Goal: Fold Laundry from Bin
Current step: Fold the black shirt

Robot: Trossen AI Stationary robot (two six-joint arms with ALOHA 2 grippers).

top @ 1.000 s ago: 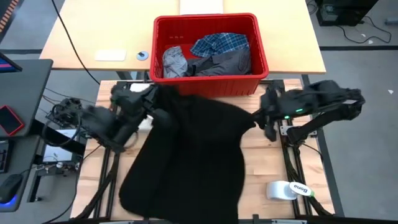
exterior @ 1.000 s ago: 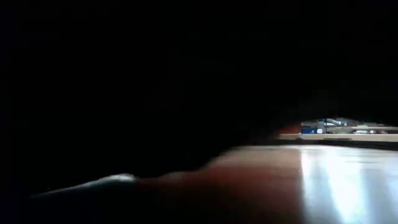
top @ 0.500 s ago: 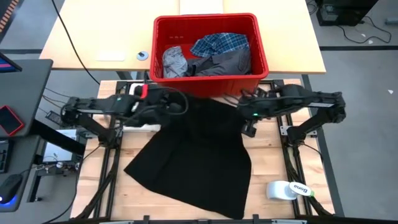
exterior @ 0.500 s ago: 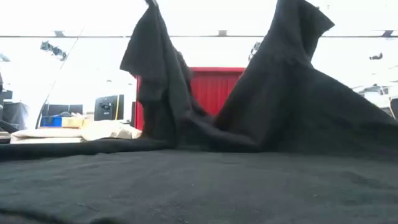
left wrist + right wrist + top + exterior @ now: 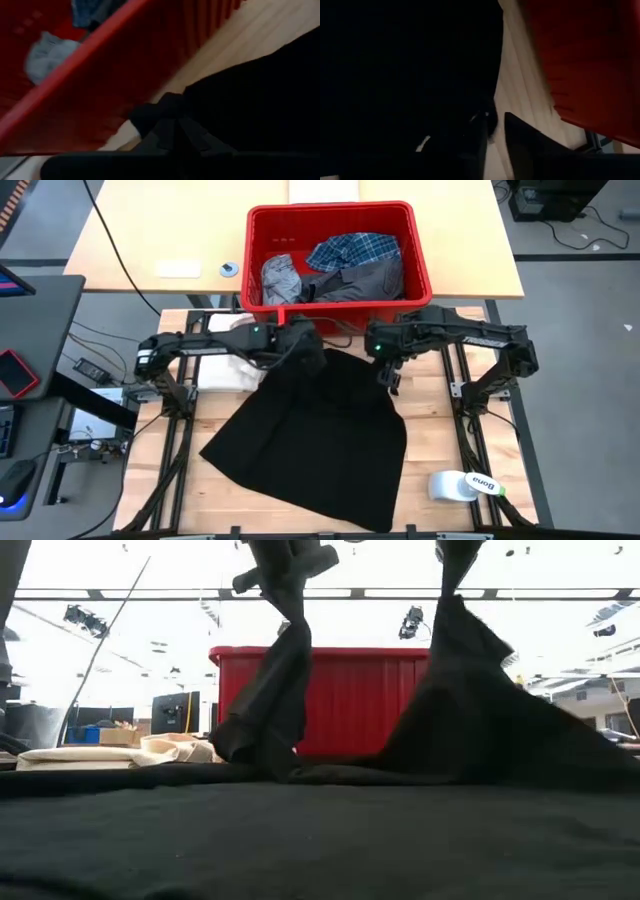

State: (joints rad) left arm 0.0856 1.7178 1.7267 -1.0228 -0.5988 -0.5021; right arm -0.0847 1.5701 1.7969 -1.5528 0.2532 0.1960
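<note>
The large black garment lies spread on the wooden table, its far edge raised at two points in front of the red bin. My left gripper is shut on the raised left point and my right gripper is opening at the raised right point. In the low view the cloth hangs in two peaks, one from the left gripper and one from the right gripper. The bin holds a plaid shirt, a light grey garment and a dark grey one. My left gripper pinches a bunched fold of the black garment's far edge between its two fingers, coming from above. The cloth hangs below in a narrow twisted strand; the rest lies on the table. My right gripper is opening at the garment's far edge on the right side, from above. The cloth falls from it in a wide slack slope down to the table.
A cream-white cloth lies on the table left of the black garment. A white spray bottle lies near the table's near right corner. The bin stands on a second, lighter table behind, with a small white block.
Both grippers have moved toward each other and down, holding the garment's far edge. The far corners have been drawn together, so the far end is narrower. The near part has slid away from the low camera and lies flat.
</note>
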